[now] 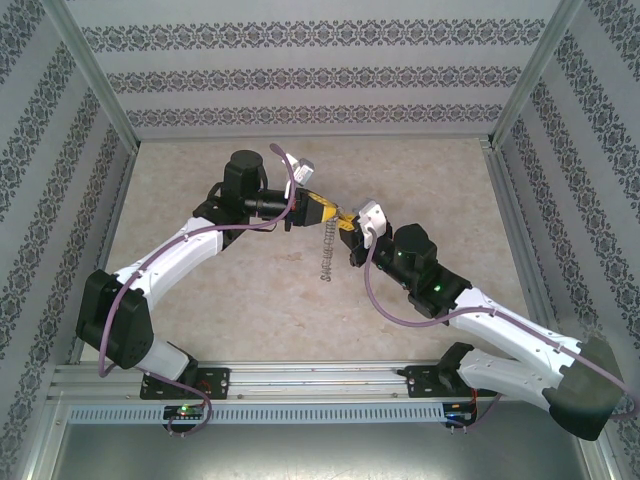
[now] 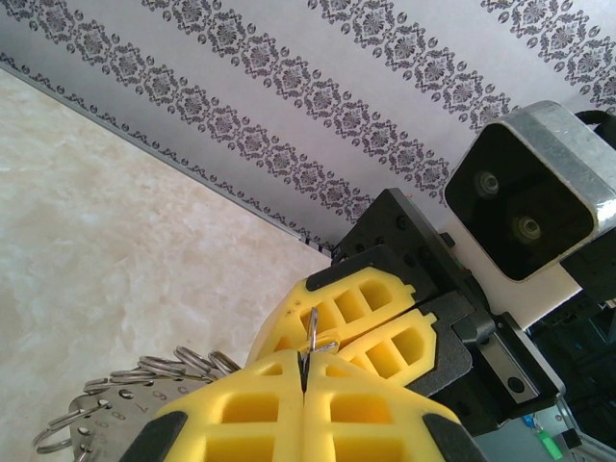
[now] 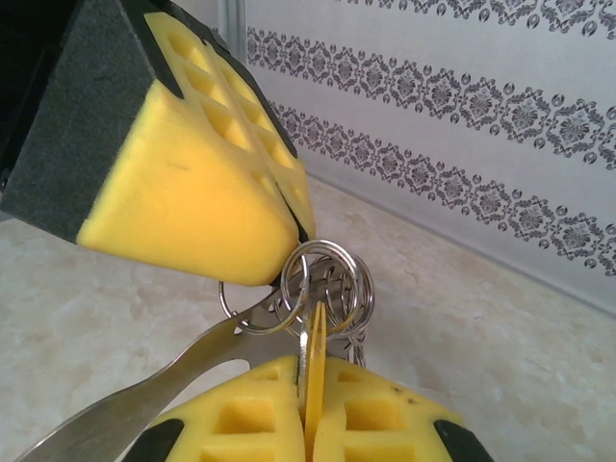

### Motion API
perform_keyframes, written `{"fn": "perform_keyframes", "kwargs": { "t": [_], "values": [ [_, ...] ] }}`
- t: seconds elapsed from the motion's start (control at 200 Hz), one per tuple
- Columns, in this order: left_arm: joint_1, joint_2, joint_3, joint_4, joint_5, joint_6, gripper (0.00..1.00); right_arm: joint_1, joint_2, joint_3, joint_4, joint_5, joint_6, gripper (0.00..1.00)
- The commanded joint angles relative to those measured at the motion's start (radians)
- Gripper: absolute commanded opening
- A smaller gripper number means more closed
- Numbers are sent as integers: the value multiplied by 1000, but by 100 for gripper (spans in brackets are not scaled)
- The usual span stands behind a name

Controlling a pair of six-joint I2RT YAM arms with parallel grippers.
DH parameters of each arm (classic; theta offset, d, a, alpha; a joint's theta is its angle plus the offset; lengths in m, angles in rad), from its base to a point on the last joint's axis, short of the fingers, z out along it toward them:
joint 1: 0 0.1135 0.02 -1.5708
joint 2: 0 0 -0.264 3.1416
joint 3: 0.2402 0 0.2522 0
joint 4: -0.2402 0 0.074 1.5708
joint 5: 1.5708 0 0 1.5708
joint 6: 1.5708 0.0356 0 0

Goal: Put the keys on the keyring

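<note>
over the beige marbled table (image 1: 250, 300), left gripper (image 2: 303, 371) clamps the grey coiled metal keyring (image 3: 337, 279), right gripper (image 3: 310, 373) clamps a thin brass-gold key (image 3: 316, 337).

Damask-striped walls (image 1: 320, 75) enclose a beige marbled tabletop (image 1: 220, 300).

No words, brand names or numbers can be read in any view. In the left wrist view, at about 7 o'clock, a flat grey metal tag (image 2: 115, 421) with small holes has a few tiny stamped marks. They may be digits, but they are too small and blurry to read. The walls (image 1: 300, 75) have stripes of a flower-like pattern and no letters.
</note>
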Motion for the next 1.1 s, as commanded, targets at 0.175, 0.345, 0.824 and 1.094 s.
{"fn": "perform_keyframes", "kwargs": {
  "t": [0.175,0.345,0.824,1.094],
  "values": [
    [-2,-36,22,34,0,5,0,10,-68,-31,-43,88,-47,0],
    [-2,-42,22,19,0,16,0,-8,-101,-52,-74,101,-50,0],
    [-2,-43,20,13,8,17,0,47,-19,31,-91,29,-82,0],
    [-4,-40,18,22,9,13,0,55,-4,50,-70,41,-87,0]
  ]
}}
